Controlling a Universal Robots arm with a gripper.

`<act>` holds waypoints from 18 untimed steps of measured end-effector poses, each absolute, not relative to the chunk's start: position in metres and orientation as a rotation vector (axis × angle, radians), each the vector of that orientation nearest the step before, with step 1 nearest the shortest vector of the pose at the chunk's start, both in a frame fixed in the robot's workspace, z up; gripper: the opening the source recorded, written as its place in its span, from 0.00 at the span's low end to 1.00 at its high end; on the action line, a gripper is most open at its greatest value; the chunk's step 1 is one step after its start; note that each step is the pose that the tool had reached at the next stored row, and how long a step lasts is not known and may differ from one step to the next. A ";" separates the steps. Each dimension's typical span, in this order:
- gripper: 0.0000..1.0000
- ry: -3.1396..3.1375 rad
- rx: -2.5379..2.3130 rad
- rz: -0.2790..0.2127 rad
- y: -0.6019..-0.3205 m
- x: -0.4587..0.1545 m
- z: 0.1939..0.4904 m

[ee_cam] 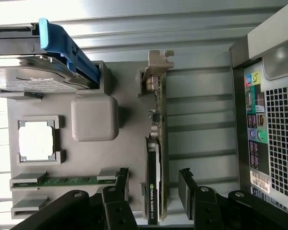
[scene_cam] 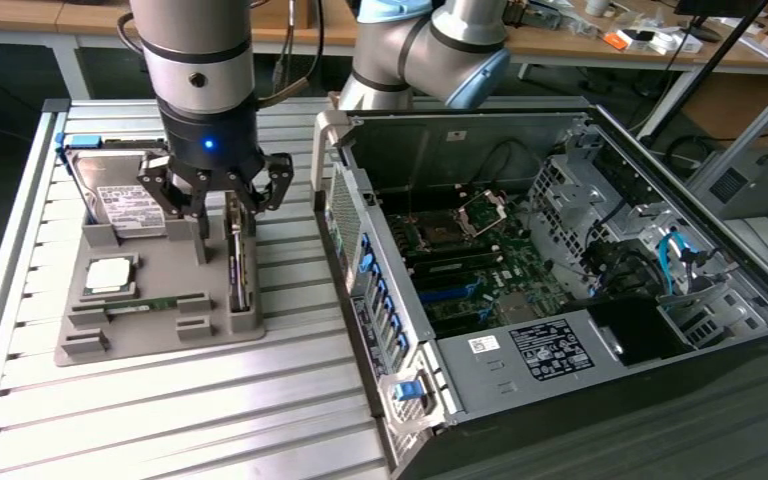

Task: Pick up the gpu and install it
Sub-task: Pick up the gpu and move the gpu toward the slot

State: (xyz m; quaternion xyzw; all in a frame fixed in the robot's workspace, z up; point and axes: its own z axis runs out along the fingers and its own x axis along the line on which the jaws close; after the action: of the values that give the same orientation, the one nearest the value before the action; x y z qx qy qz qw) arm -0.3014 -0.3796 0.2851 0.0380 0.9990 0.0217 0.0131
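The claw [scene_cam: 219, 214] hangs spread apart directly over the gpu [ee_cam: 156, 143], which stands on edge in the gray tray [scene_cam: 157, 332].

Exterior view: high, angled down across tabletop [scene_cam: 157, 420] and computer case [scene_cam: 491, 130]. Wrist view: close, straight down past claw [ee_cam: 153, 173] onto parts tray [ee_cam: 86, 158]. Shared: parts tray, computer case rear.

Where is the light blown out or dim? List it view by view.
Wrist view: the slatted table burns out to white along one edge, the processor in the grey tray is washed out, the gpu is evenly lit. Exterior view: light is even, a blue lamp glows on the arm, the computer case is dark in one inner corner.
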 end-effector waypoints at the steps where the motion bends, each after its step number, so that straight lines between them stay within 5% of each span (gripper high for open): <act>1: 0.54 3.112 0.118 0.068 -0.380 -0.301 0.284; 18: 0.54 3.113 0.118 0.068 -0.379 -0.293 0.271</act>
State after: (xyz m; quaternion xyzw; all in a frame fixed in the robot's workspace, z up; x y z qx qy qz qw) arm -0.2931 -0.3789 0.2709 0.0378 0.9990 0.0217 0.0130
